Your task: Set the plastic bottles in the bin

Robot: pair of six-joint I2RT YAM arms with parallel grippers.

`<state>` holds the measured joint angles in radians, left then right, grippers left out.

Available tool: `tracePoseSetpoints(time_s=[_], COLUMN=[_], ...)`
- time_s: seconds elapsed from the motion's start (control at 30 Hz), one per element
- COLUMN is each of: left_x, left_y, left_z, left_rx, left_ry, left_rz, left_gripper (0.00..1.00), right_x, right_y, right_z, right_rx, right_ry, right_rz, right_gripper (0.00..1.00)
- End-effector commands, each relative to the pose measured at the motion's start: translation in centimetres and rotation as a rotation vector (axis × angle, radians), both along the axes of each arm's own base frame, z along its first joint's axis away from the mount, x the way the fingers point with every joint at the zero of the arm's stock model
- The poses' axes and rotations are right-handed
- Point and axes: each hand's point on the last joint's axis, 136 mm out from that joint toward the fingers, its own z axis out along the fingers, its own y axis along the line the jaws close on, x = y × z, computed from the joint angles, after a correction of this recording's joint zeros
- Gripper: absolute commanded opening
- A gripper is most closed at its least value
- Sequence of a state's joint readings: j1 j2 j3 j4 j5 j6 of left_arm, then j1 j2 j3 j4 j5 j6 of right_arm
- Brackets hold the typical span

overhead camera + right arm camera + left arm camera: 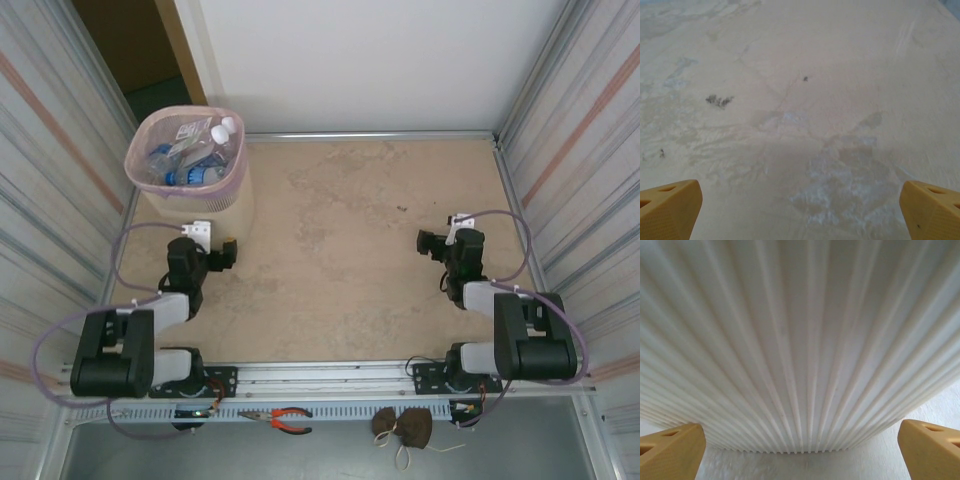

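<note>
Bottles (196, 152) lie in the bin (228, 205), far left (its ribbed wall close before the left tool (800, 442)); that tool and the right tool (801, 205) stand wide, empty.

The top camera looks down from above and behind the arm bases onto the whole bench (350, 220), with the bin (225, 210) at its far left corner. The left wrist camera sits close against the bin, facing its ribbed side. The right wrist camera looks low across bare bench well right of the bin, a patch the top view shares.
</note>
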<state>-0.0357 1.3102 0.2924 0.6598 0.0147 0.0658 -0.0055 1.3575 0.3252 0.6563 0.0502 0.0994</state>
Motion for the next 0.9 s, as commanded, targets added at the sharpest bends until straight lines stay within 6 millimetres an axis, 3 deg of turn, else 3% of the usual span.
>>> tracePoseSetpoints(time_s=[0.0,0.13,0.23,0.37,0.87], left_x=[3.2,3.5,3.8,4.2,4.1], left_y=[-1.0,-1.4,-1.7,-0.5,-0.6], left_z=[2.9,0.9,0.6,0.4,0.6], left_rx=[-0.001,-0.015,-0.024,-0.035,-0.024], left_ry=[-0.099,-0.089,-0.053,-0.035,-0.048], left_rz=[-0.076,-0.114,-0.134,-0.070,-0.064], left_gripper=[0.99,0.99,0.99,0.99,0.99], right_x=[2.3,3.0,3.3,3.3,3.5], right_y=[-0.3,-0.2,0.1,-0.1,-0.1], right_z=[1.8,0.1,-0.1,-0.2,-0.3], right_rx=[0.006,0.029,0.025,0.020,0.025], right_ry=[-0.096,-0.077,-0.055,-0.047,-0.040], right_rz=[0.029,0.046,0.068,0.051,0.050], right_gripper=[1.00,0.99,0.99,0.99,0.99])
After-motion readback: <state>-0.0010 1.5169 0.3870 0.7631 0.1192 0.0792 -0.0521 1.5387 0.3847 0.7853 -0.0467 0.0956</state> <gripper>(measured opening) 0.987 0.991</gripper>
